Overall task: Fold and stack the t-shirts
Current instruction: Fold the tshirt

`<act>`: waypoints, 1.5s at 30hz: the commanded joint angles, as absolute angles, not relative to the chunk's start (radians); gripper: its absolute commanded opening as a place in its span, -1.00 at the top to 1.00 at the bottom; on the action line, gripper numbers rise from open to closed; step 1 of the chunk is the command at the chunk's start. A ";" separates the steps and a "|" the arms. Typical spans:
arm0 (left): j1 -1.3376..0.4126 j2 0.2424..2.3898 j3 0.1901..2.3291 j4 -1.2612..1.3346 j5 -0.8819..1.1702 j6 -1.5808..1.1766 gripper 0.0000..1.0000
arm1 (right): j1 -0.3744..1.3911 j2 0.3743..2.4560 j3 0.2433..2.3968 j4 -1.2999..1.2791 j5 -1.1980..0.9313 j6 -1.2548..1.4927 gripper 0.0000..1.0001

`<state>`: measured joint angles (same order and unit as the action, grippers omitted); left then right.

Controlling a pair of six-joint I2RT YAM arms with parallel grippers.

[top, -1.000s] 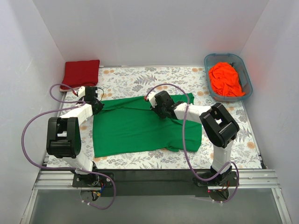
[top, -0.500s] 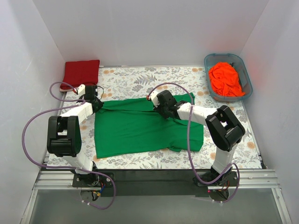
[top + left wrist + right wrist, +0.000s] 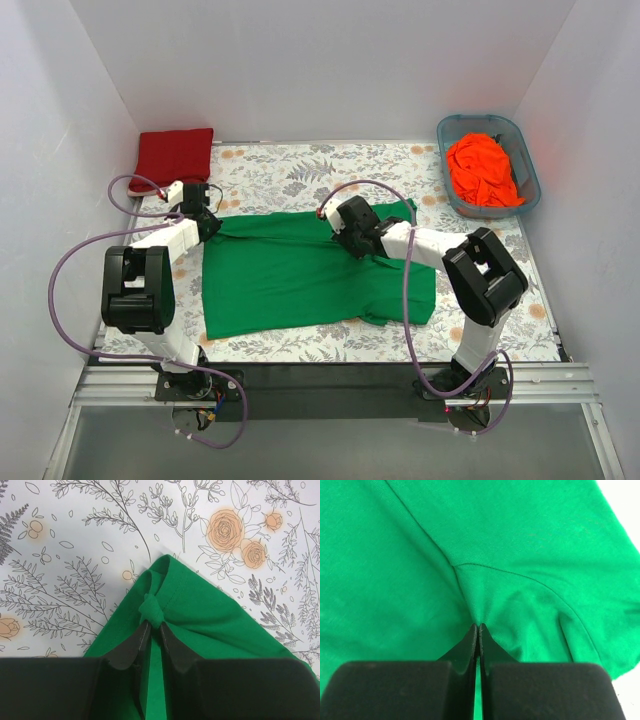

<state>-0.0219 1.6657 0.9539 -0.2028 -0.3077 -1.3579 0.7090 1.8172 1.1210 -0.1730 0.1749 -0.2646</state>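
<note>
The green t-shirt (image 3: 300,275) lies spread flat in the middle of the table. My left gripper (image 3: 212,222) is at its far left corner. In the left wrist view the gripper (image 3: 154,622) is shut on a small bunched knot of the green t-shirt (image 3: 200,615) at that corner. My right gripper (image 3: 345,238) is on the shirt's far right part near a sleeve. The right wrist view shows this gripper (image 3: 478,626) shut, pinching a fold of the green t-shirt (image 3: 420,580) below a seam. The dark red t-shirt (image 3: 175,155) lies folded at the back left. The orange t-shirt (image 3: 482,170) is crumpled in the tub.
A blue-grey plastic tub (image 3: 455,125) stands at the back right corner and holds the orange shirt. White walls close in the table on three sides. Purple cables loop from both arms. The floral tablecloth (image 3: 290,170) shows behind the green shirt.
My right gripper has closed onto the green fabric and its arm has shifted slightly right. The shirt's left edge has slid a little to the right. The left gripper stays at the corner.
</note>
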 commanded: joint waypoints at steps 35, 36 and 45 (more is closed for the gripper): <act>-0.006 1.492 0.841 -0.206 -0.265 -1.781 -0.18 | 0.709 1.718 1.055 -0.238 0.218 -0.225 0.97; -0.008 1.502 0.844 -0.187 -0.259 -1.772 -0.18 | 0.709 1.718 1.054 -0.236 0.216 -0.225 0.97; -0.006 1.684 0.974 -0.135 -0.313 -1.602 0.57 | 0.709 1.713 1.048 -0.233 0.233 -0.230 0.97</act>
<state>-0.0120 1.6783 0.9031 -0.1741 -0.2691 -1.7027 0.7090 1.7359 1.0637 -0.2363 0.2115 -0.2348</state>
